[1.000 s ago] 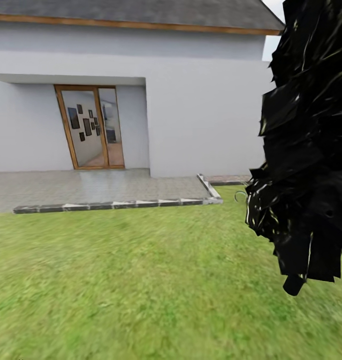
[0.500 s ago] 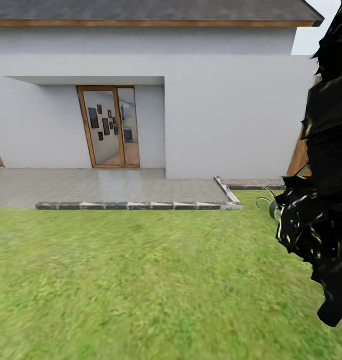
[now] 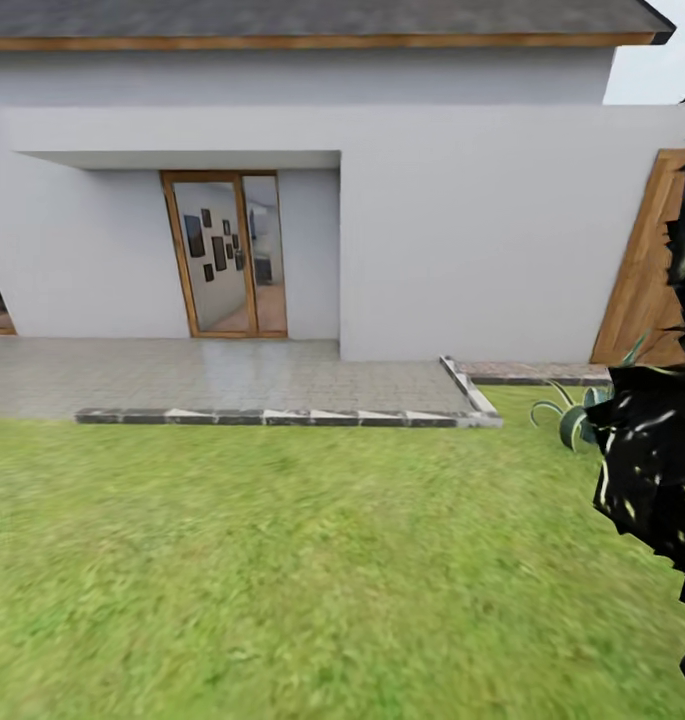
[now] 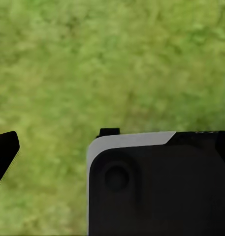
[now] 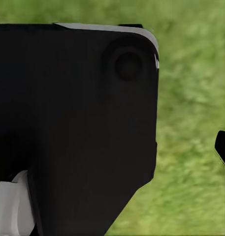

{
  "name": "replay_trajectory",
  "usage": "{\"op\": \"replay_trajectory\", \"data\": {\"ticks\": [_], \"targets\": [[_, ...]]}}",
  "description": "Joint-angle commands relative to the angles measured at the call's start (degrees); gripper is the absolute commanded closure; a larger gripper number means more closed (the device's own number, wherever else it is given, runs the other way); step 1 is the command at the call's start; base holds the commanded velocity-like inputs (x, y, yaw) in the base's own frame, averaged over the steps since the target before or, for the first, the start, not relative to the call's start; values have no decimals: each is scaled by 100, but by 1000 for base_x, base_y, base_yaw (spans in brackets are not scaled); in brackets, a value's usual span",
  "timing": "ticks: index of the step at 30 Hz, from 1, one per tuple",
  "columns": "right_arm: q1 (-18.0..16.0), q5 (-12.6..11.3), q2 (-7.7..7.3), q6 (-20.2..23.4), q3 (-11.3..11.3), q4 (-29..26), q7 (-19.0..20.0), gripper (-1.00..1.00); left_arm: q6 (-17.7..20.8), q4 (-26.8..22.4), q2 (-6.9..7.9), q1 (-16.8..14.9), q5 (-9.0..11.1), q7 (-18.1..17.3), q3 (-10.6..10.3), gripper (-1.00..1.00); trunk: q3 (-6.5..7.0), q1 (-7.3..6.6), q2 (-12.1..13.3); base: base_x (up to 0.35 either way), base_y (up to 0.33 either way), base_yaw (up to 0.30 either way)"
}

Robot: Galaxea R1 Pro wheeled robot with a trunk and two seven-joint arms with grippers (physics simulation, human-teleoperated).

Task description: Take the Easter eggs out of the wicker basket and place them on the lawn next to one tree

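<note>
The Easter eggs and the wicker basket are out of view. The lawn (image 3: pixel 282 560) of mottled green grass spreads across the lower head view. Dark, angular, pale-speckled leaves of a tree (image 3: pixel 654 480) hang at the right edge, with the trunk hidden. In the left wrist view, one dark fingertip (image 4: pixel 4 152) pokes in over grass beside a black body part of the robot (image 4: pixel 156 187). The right wrist view likewise has a dark fingertip (image 5: pixel 223 147) at its edge over grass, next to a large black housing (image 5: pixel 78 123). Neither view reveals how the jaws stand.
Beyond the lawn lies a grey paved patio (image 3: pixel 232 375) with a stone kerb (image 3: pixel 282 417), then the white house (image 3: pixel 462 220) with a glass door (image 3: pixel 232 255). A spiky plant (image 3: pixel 572 415) and a leaning wooden slat panel (image 3: pixel 647 270) stand at the right.
The head camera has swung left, so house, door and foliage slid right in the picture. The wooden panel and spiky plant have come into view.
</note>
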Motion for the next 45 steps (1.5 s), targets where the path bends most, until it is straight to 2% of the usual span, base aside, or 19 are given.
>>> {"op": "replay_trajectory", "data": {"ticks": [1,8,19,45], "targets": [[1,-3,2,-15,-1,-4,-7,-100,-19,5,0,-4,-3,6,-6,-100,-6,4,-3,299,17,111],[1,-3,-2,-15,-1,-4,-7,-100,-19,5,0,-4,-3,6,-6,-100,-21,4,-3,305,6,148],[1,-3,-3,-15,-2,-4,-7,-100,-19,5,0,-4,-3,6,-6,-100,-40,4,-3,309,0,20],[1,-3,-3,-15,-10,-4,-7,-100,-19,5,0,-4,-3,6,-6,-100,-271,4,-3,310,-72,0]]}}
